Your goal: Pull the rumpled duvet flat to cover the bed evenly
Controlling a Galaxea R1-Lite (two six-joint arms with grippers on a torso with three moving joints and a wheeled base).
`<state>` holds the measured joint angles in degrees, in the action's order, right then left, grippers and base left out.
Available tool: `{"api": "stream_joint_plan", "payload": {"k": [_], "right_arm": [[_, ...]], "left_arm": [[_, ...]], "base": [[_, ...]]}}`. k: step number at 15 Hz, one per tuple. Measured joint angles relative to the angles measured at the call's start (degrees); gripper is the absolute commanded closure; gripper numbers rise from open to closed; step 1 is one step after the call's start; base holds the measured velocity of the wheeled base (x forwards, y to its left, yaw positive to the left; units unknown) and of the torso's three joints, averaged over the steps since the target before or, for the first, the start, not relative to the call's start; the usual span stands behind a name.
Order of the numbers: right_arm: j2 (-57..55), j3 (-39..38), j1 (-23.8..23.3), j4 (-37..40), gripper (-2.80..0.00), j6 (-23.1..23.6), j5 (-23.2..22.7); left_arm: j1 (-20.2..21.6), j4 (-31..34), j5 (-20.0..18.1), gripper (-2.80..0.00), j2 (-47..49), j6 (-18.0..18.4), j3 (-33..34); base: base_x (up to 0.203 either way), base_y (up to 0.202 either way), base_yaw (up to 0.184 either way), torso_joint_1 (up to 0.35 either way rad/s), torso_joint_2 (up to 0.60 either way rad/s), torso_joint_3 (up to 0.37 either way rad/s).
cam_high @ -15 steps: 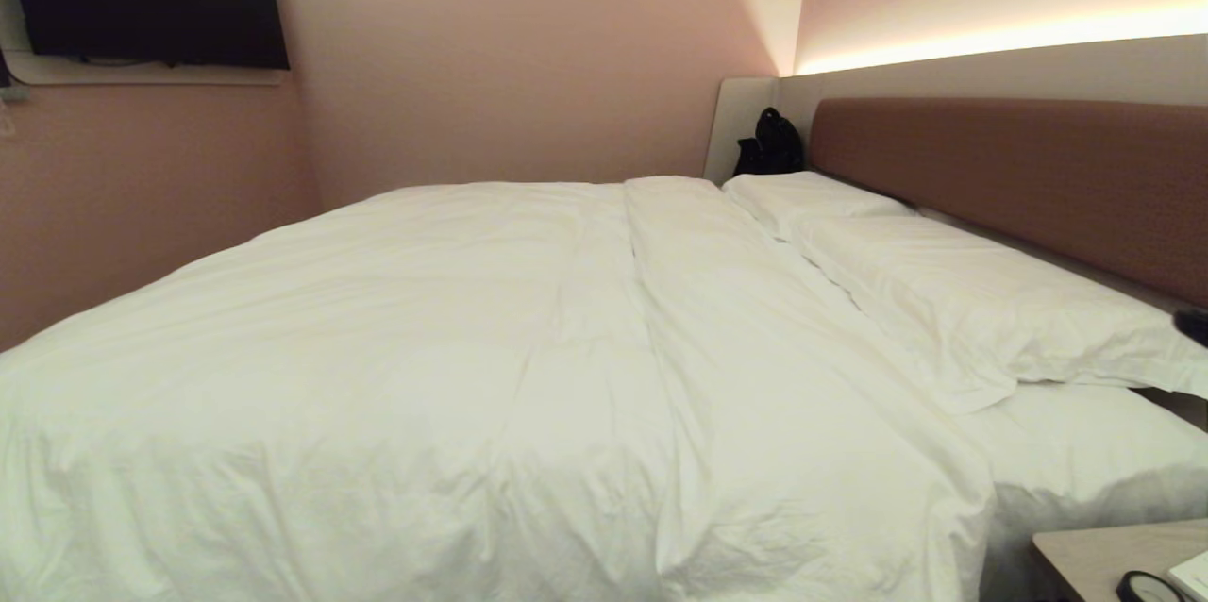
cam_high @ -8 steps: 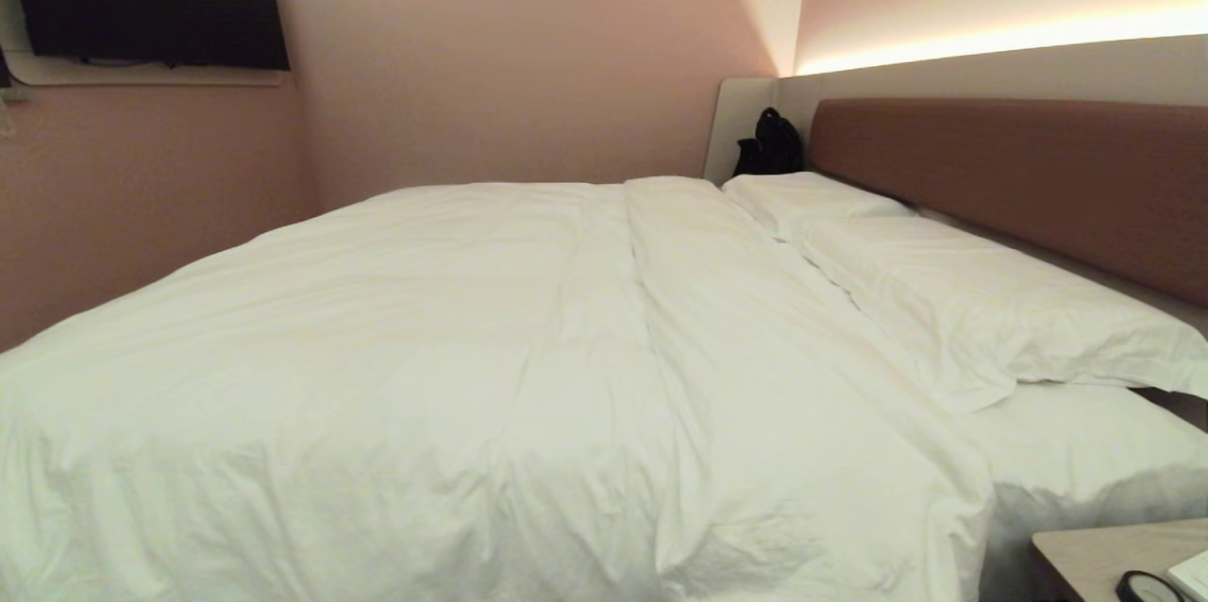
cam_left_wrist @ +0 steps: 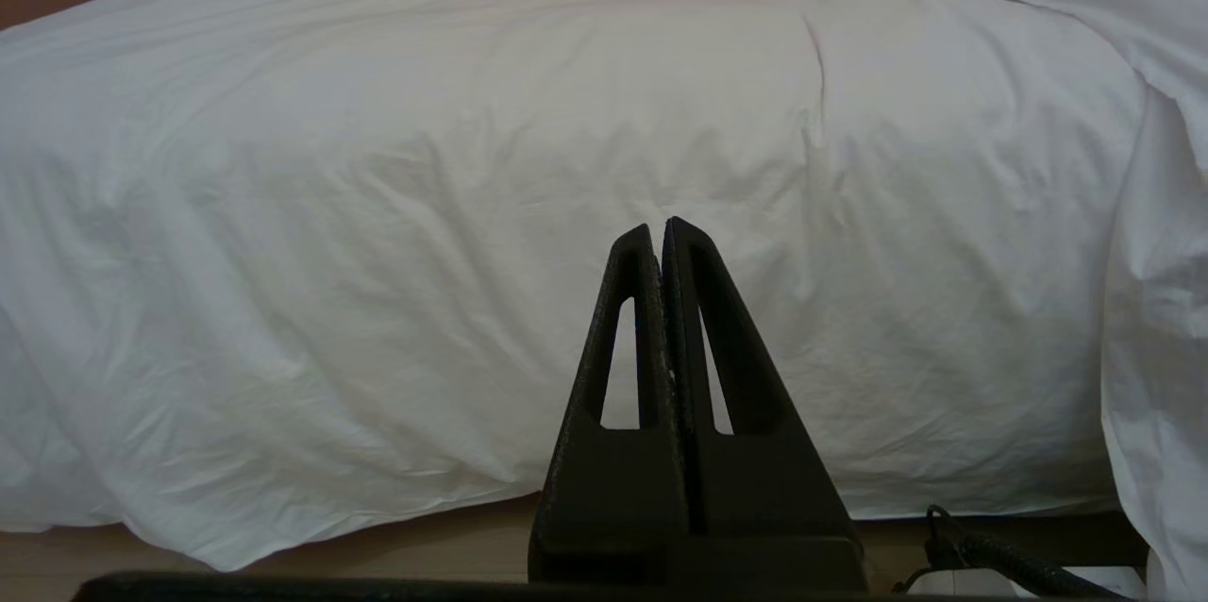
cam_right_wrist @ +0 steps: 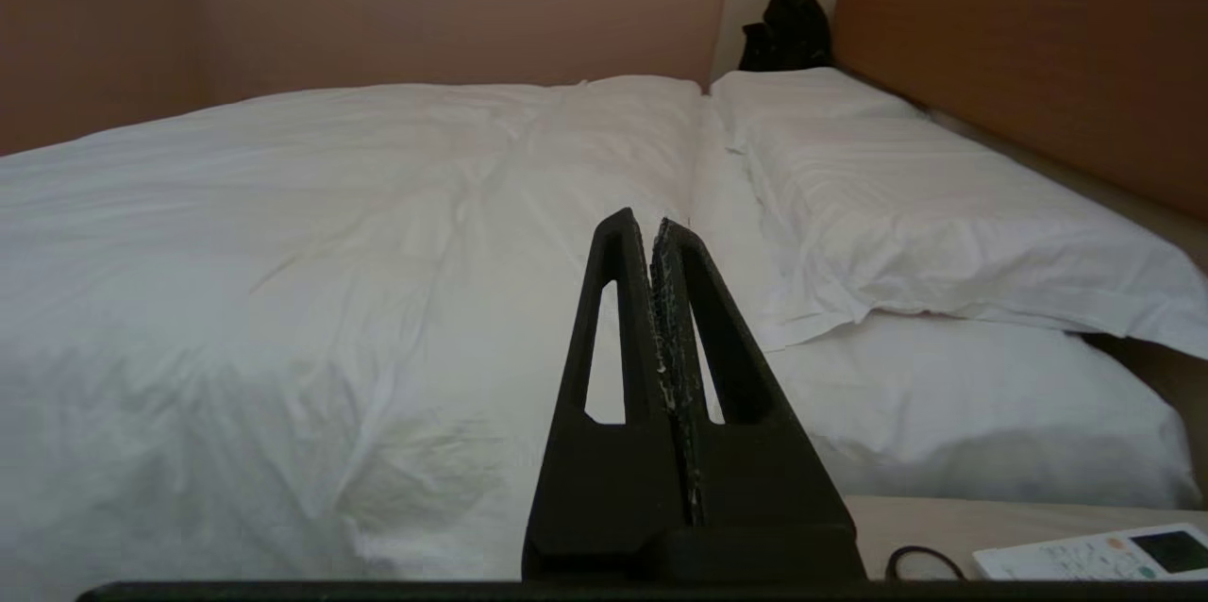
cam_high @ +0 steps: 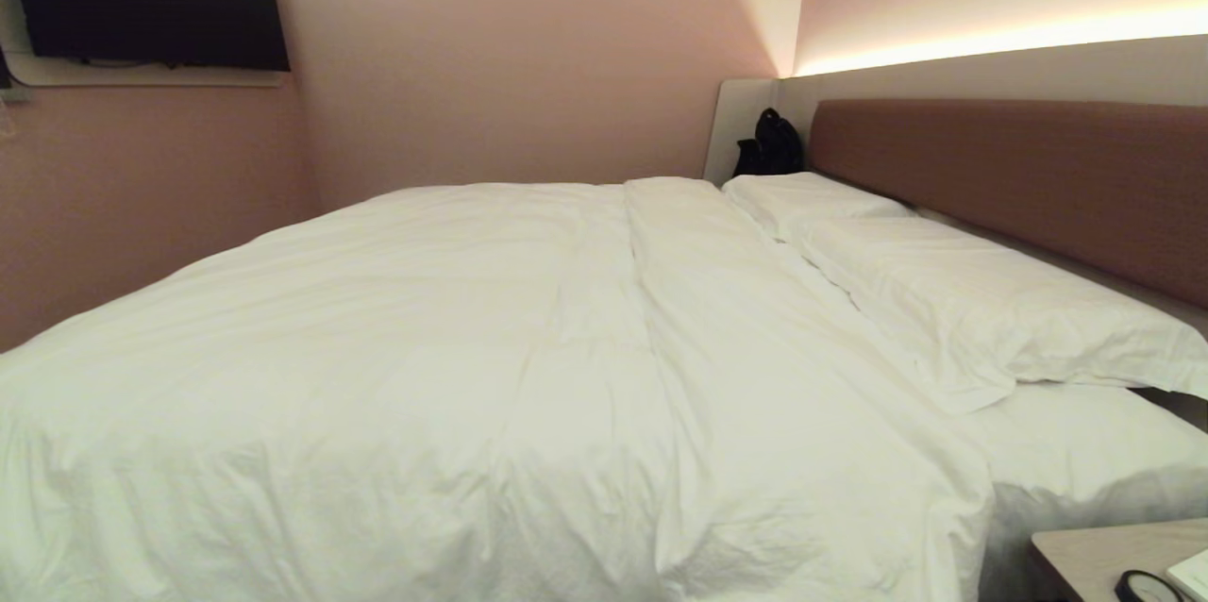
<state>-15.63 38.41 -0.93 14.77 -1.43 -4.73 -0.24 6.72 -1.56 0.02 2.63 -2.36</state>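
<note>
Low beside the bed (cam_high: 1038, 177), the left gripper (cam_left_wrist: 658, 229) is hanging pinched closed and empty just off the duvet (cam_left_wrist: 472, 234), and the right gripper (cam_right_wrist: 651, 229), equally closed and empty, is pointing across the bed near its pillows (cam_right_wrist: 906, 215). The duvet is lying over the bed up to the pillows, draping over the bed's near side. It is looking soft, bulky and light, likely sagging when lifted, so pinching a thick fold at its near hem or corner seems best.

The left gripper (cam_left_wrist: 657, 226) and right gripper (cam_right_wrist: 640, 220) each have their fingers pressed together, holding nothing; neither arm shows in the head view.
</note>
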Motion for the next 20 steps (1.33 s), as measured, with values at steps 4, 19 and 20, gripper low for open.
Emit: {"api": "stream_joint_plan", "payload": {"k": [4,19,20], "right_arm": [[5.2,-4.4,1.1,1.2,0.00,0.4,-0.9],[15.5,-31.0,1.0,-6.8,0.00,4.3,4.6],[15.5,-32.5,1.0,-9.1,0.00,4.8,4.6]], "left_arm": [[0.0,0.0,0.0,0.00,0.0,-0.1,0.0],[0.1,0.0,0.0,0.00,0.0,-0.1,0.0],[0.0,0.0,0.0,0.00,0.0,-0.1,0.0]], "base": [[0.000,0.000,0.000,0.000,0.00,0.000],[0.000,0.000,0.000,0.000,0.00,0.000],[0.000,0.000,0.000,0.000,0.00,0.000]]}}
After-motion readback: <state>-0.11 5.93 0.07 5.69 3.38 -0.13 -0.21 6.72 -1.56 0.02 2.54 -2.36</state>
